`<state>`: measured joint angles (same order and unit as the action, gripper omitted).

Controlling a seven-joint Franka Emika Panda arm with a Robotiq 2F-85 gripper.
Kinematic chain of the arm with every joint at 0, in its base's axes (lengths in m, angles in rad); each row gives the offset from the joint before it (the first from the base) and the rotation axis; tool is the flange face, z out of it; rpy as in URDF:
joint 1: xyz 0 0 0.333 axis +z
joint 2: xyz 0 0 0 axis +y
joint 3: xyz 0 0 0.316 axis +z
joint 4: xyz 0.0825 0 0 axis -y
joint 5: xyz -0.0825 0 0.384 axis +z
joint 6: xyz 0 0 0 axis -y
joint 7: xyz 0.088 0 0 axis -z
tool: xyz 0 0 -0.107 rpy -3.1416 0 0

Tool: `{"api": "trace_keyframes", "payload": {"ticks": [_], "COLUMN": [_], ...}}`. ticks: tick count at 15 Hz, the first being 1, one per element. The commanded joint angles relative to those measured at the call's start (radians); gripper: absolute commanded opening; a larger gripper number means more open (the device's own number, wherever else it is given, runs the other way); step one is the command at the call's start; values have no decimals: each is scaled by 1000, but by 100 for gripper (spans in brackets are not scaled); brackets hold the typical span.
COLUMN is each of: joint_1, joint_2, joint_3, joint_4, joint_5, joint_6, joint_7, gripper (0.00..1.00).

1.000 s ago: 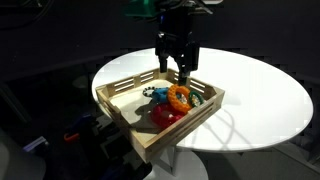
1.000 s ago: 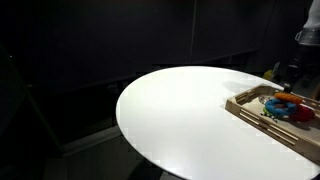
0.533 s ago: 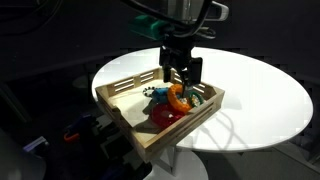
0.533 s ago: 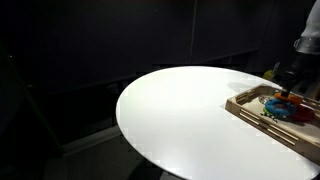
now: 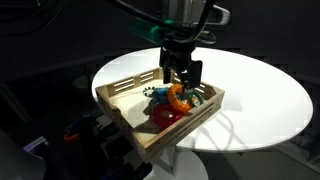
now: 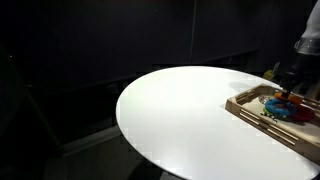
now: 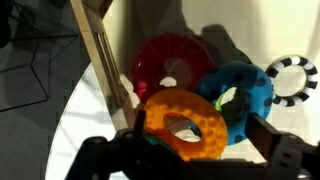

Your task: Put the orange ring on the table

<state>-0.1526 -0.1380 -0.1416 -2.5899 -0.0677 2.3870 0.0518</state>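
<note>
While the black two-finger Robotiq gripper (image 5: 180, 80) hangs low inside the square slatted wooden tray (image 5: 125, 92), its jaws stand spread, not clamped. The small bright orange donut-shaped ring with the bumpy rim (image 7: 207, 128) sits between the fingers. In the wrist view one finger (image 7: 128, 150) is at the ring's rim and the other finger (image 7: 275, 148) shows a small gap, so nothing is grasped.

The orange ring is inside the tray, not on the table. It lies tilted, leaning on top of two others: the larger red plastic ring (image 7: 150, 62) behind it, near the tray's wooden side wall, and the blue-teal ring (image 7: 256, 95) next to that. A black-and-white toothed ring (image 7: 280, 66) lies just beside the blue one, on the tray floor.

In an exterior view the orange ring (image 5: 177, 96) shows directly under the gripper, near the tray's middle. The tray rests on the large round white table (image 5: 260, 95), toward one edge. In an exterior view (image 6: 170, 110) most of the tabletop is bare white, with the tray at the far right. The surroundings are dark.
</note>
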Motion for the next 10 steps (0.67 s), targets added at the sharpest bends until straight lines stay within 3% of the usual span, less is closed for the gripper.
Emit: {"api": "trace_keyframes", "payload": {"ticks": [1, 5, 6, 7, 10], "joint_1": [1, 11, 13, 16, 25], "joint_2": [7, 17, 19, 19, 20], "joint_3": [1, 5, 7, 9, 16], "joint_4": [0, -1, -1, -1, -2], "joint_5": [5, 9, 8, 5, 5], "joint_6": [14, 52, 63, 75, 102], "joint_7": [-11, -30, -33, -37, -51], "gripper": [100, 100, 93, 74, 49]}}
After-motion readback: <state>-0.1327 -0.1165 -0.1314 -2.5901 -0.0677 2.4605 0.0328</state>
